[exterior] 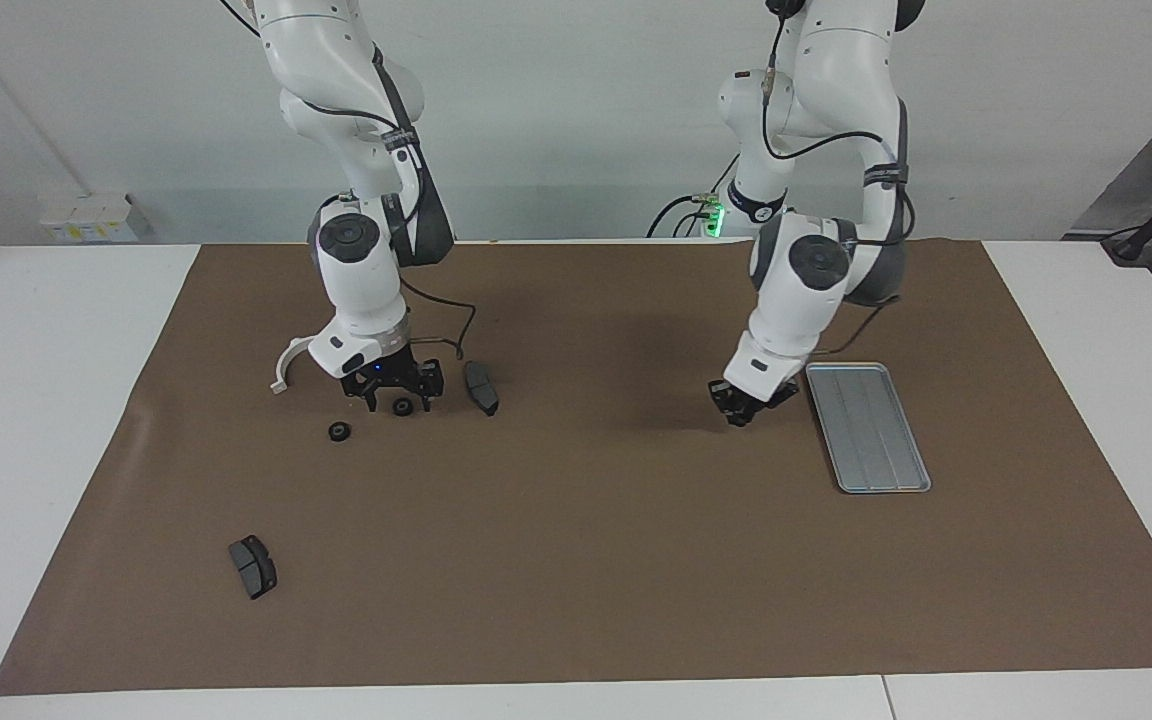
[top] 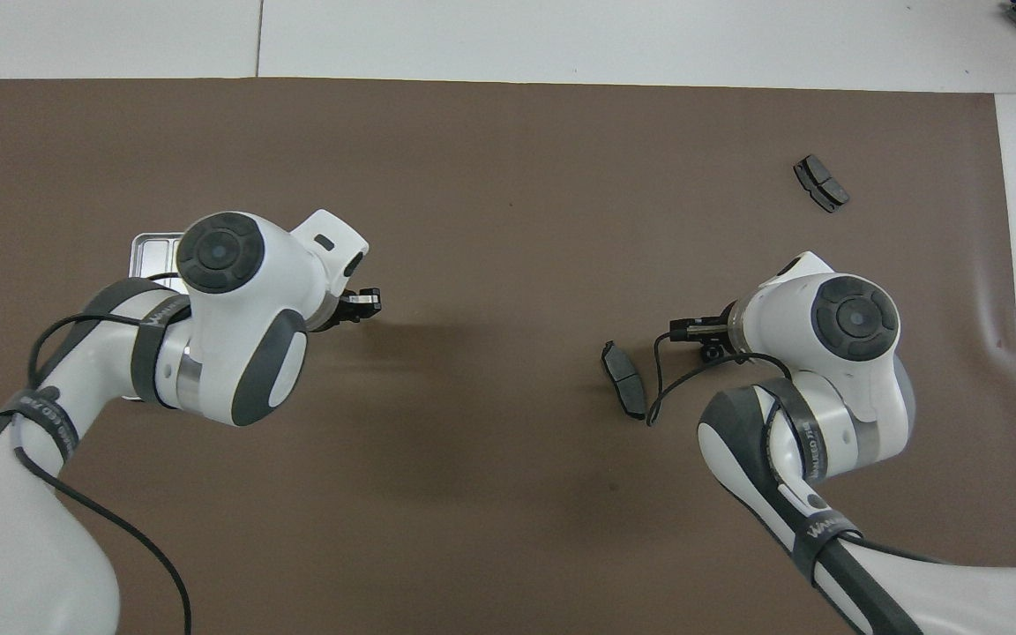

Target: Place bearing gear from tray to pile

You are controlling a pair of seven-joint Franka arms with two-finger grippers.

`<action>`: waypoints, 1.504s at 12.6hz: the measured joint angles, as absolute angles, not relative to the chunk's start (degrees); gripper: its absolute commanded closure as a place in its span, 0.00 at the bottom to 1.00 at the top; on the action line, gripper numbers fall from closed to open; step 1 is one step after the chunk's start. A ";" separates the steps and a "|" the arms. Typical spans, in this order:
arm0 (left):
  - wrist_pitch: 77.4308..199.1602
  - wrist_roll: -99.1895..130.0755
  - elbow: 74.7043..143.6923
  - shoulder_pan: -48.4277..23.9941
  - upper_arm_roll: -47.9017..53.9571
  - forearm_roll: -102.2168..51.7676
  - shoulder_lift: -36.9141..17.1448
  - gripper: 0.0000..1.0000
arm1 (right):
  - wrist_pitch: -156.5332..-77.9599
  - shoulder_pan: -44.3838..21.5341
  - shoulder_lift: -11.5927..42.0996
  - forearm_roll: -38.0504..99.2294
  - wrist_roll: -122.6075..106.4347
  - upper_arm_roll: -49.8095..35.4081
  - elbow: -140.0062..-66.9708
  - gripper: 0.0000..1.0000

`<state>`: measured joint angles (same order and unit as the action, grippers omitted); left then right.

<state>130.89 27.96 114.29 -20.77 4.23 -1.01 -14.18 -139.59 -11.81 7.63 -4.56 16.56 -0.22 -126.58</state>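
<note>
Nearest the robots, toward the right arm's end of the table: white bracket and dark brake pad, with right gripper low between them, fingers spread either side of a small black bearing gear lying on the brown mat. Toward the left arm's end: left gripper waiting low just beside the ridged tray, finger state impossible to tell. Slightly farther out, second bearing gear near the first; farthest, another brake pad well apart
</note>
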 measured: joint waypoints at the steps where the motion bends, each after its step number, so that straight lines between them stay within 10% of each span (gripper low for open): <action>1: 130.98 32.36 113.47 -23.98 4.27 -1.01 -14.22 0.86 | -138.42 -11.70 7.54 -4.56 16.56 -0.21 -125.28 0.00; 6: 133.44 41.42 107.99 -32.25 4.28 -1.01 -19.74 0.73 | -131.19 -11.26 7.46 -4.55 15.76 -0.10 -118.75 0.00; 11: 135.06 42.28 107.40 -34.35 4.00 -1.02 -23.24 0.30 | -126.44 -10.87 8.11 -2.33 15.21 -0.22 -112.73 0.00; 19: 113.76 31.40 94.24 -20.47 2.50 -0.98 -17.22 0.22 | -125.96 -19.31 14.45 0.85 18.62 -1.13 -102.29 0.00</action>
